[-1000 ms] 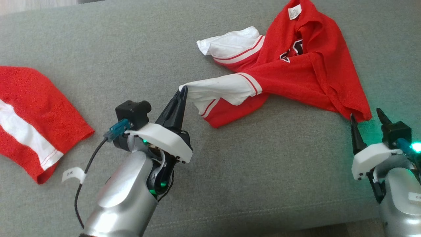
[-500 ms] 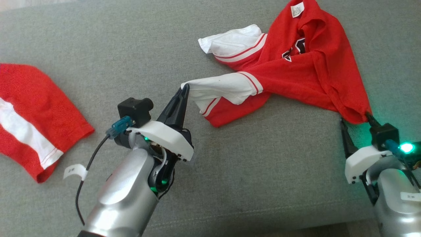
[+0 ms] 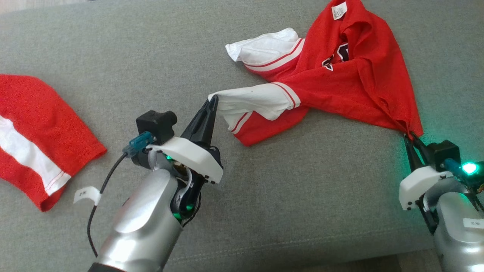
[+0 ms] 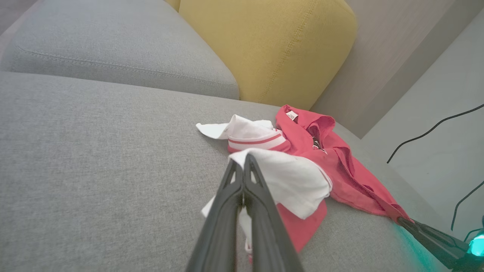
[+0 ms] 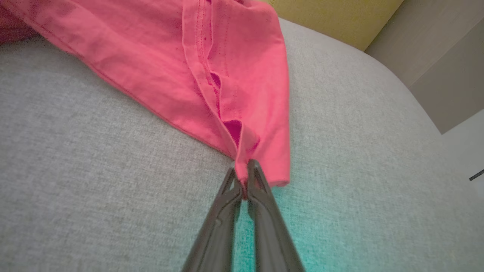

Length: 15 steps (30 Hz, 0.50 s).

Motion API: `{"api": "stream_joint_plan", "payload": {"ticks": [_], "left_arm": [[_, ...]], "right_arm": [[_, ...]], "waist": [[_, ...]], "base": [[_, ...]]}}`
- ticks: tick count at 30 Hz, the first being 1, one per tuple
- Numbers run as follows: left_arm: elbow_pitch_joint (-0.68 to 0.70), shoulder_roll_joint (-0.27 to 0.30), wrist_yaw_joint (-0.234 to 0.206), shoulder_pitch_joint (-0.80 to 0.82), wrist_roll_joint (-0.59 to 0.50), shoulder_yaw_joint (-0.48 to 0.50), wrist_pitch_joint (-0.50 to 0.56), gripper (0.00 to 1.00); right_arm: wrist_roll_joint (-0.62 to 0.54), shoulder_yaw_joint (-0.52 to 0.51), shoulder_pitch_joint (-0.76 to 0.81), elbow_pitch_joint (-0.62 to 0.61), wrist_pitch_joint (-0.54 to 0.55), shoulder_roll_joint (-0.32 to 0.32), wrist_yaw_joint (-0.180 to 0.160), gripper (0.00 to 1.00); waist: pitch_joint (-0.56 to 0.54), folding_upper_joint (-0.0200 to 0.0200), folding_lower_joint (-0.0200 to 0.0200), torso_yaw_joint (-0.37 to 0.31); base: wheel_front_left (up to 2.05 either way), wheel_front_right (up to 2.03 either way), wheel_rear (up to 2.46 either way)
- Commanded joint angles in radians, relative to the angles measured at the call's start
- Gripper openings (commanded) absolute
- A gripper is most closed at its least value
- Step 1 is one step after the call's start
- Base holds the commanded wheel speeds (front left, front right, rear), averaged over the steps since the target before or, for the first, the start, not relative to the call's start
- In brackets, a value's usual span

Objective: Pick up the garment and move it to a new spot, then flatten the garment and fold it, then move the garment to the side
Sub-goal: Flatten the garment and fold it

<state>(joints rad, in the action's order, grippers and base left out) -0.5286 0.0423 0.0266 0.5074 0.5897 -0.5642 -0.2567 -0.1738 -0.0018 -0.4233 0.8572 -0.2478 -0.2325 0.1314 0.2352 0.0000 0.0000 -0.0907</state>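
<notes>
The left gripper (image 3: 213, 101) clamps the white sleeve (image 3: 257, 99) of a crumpled red jersey (image 3: 351, 83) lying toward the far right corner of the grey sofa cushion (image 3: 113, 56). The right gripper (image 3: 410, 135) pinches its hem near the front edge.

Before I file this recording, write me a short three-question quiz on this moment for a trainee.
1. True or false: the left gripper is shut on a white sleeve of the jersey.
2. What does the right gripper pinch? A: a red corner of the jersey. B: the neck label. C: nothing.
3. Fill the gap: the other red garment lies on the grey cushion toward the robot's ____ side.

Key: 1 true; 2 A; 3 left.
</notes>
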Motion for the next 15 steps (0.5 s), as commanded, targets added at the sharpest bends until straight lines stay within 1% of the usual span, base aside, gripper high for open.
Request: {"api": "stream_joint_plan", "payload": {"ticks": [1, 4, 6, 8, 10, 13, 15], "left_arm": [[0.024, 0.012, -0.002, 0.052, -0.004, 0.030, -0.005, 0.00], [0.023, 0.012, -0.001, 0.052, -0.003, 0.031, -0.005, 0.00], [0.024, 0.014, -0.001, 0.051, -0.003, 0.033, -0.005, 0.00], [0.028, 0.020, 0.000, 0.049, -0.002, 0.040, -0.005, 0.00], [0.036, 0.030, 0.000, 0.049, -0.004, 0.048, -0.005, 0.00], [0.052, 0.052, 0.004, 0.055, 0.002, 0.060, -0.002, 0.00], [0.070, 0.071, 0.005, 0.064, 0.010, 0.075, 0.005, 0.00]], "right_arm": [[0.011, 0.022, -0.032, -0.019, -0.014, -0.018, -0.001, 0.00], [0.037, 0.023, -0.037, -0.032, -0.014, -0.019, -0.001, 0.00], [0.095, 0.025, -0.038, -0.036, -0.014, -0.005, -0.001, 0.00], [0.208, 0.047, -0.047, -0.032, -0.006, 0.014, -0.001, 0.00], [0.336, 0.077, -0.067, -0.055, 0.025, 0.011, -0.001, 0.00], [0.537, 0.129, -0.098, -0.142, 0.098, -0.029, -0.001, 0.00], [0.664, 0.144, -0.118, -0.211, 0.155, -0.064, -0.001, 0.00]], "waist": [[-0.001, 0.0000, 0.0000, 0.001], [-0.006, 0.0000, 0.0000, 0.002], [-0.013, 0.0000, 0.0000, 0.002], [-0.025, 0.0000, 0.0000, 0.002], [-0.038, 0.0000, 0.0000, 0.000], [-0.064, 0.0000, 0.0000, -0.006], [-0.084, 0.0000, 0.0000, -0.009]], "base": [[0.00, 0.00, 0.00], [0.00, 0.00, 0.00], [0.00, 0.00, 0.00], [0.00, 0.00, 0.00], [0.00, 0.00, 0.00], [0.00, 0.00, 0.00], [0.00, 0.00, 0.00]]}}
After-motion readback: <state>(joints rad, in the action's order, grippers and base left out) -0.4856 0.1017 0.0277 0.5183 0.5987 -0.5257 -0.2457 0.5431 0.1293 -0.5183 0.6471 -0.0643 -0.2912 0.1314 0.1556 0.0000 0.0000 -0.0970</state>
